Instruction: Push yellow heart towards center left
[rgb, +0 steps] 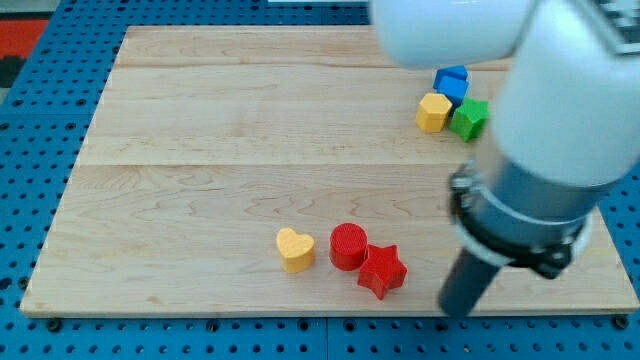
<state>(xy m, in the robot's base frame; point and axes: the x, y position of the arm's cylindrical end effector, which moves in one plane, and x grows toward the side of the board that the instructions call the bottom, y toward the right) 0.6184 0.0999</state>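
Your rod's tip sits lower right, touching nothing, with no fingers to hold anything. At lower center lies the yellow heart, beside the red cylinder and red star. Its leftward push looks not yet begun.

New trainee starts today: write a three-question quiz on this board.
1. True or false: the yellow heart touches the red cylinder.
2. Which block touches the red cylinder? A) green block B) red star C) blue block
3. Fill in: my tip sits to the view's ____ of the red star.

Key: 1 false, a gap shows; 2 B; 3 right.
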